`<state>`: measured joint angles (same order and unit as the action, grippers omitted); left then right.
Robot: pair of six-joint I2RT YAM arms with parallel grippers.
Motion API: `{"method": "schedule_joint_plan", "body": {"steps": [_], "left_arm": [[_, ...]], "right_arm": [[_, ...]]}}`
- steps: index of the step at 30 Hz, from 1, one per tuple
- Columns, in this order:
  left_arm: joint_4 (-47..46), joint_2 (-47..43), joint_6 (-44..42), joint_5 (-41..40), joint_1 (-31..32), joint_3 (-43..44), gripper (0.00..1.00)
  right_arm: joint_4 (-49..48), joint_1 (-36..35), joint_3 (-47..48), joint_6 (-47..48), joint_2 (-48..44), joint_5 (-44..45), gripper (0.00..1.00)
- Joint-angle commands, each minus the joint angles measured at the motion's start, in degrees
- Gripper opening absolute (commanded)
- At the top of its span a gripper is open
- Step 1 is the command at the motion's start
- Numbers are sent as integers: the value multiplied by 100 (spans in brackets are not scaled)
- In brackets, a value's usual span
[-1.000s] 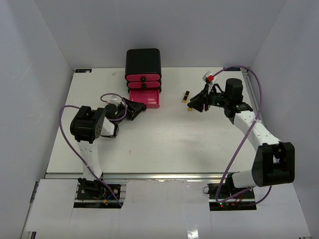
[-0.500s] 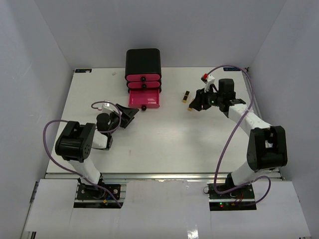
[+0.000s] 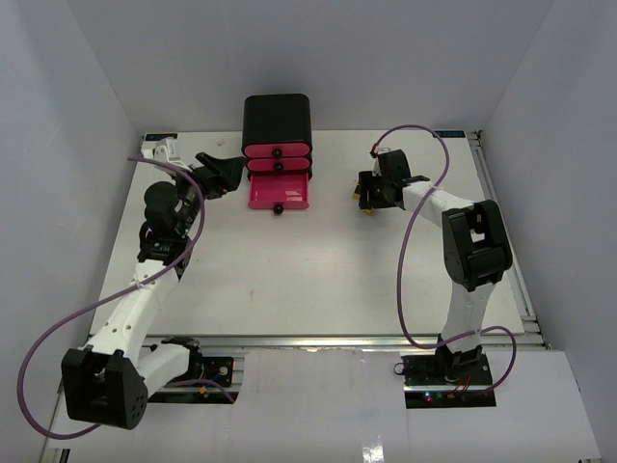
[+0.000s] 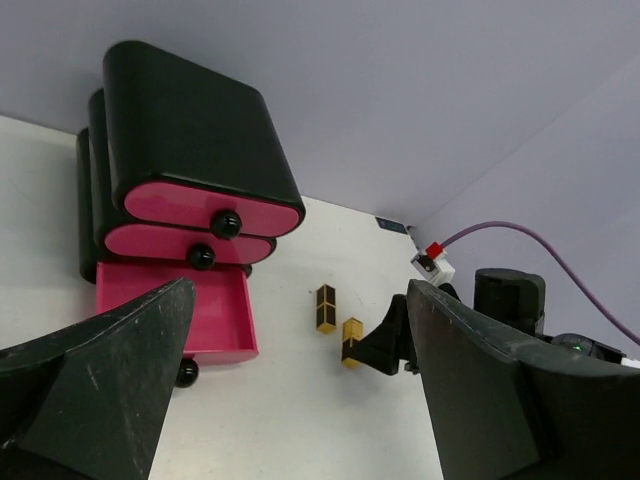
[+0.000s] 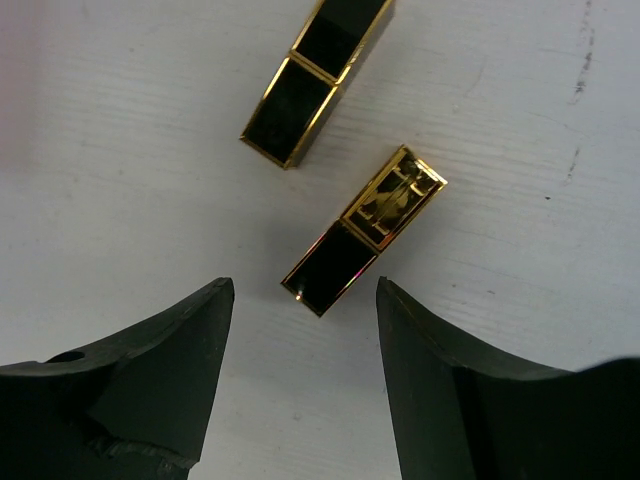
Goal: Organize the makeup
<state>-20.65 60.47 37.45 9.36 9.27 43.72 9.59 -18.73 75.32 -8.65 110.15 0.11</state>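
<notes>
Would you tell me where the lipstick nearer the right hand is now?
In the right wrist view, the lipstick lies flat just ahead of the open right hand, beside the second lipstick, right of the open drawer.

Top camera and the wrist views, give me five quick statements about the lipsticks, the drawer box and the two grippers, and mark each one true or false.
1. The bottom drawer of the black box is pulled open. True.
2. The right gripper is shut on a lipstick. False: it is open and empty, with the nearer lipstick lying on the table just ahead of its fingers.
3. The nearer lipstick and the farther lipstick lie apart, not touching. True.
4. The left gripper grips a drawer knob. False: it is open, holding nothing, to the left of the box.
5. One lipstick lies in the open drawer. False: both lie on the table, to the right of the box.
</notes>
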Motion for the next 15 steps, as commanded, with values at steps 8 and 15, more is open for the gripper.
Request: {"method": "schedule_joint_plan", "body": {"steps": [8, 15], "left_arm": [[2680, -1708, -2269, -550, 54, -204, 98], [2442, -2181, -2232, -510, 66, -752, 98]], "right_arm": [[134, 27, 783, -677, 686, 1003, 64], [141, 26, 785, -787, 836, 1051, 54]]}}
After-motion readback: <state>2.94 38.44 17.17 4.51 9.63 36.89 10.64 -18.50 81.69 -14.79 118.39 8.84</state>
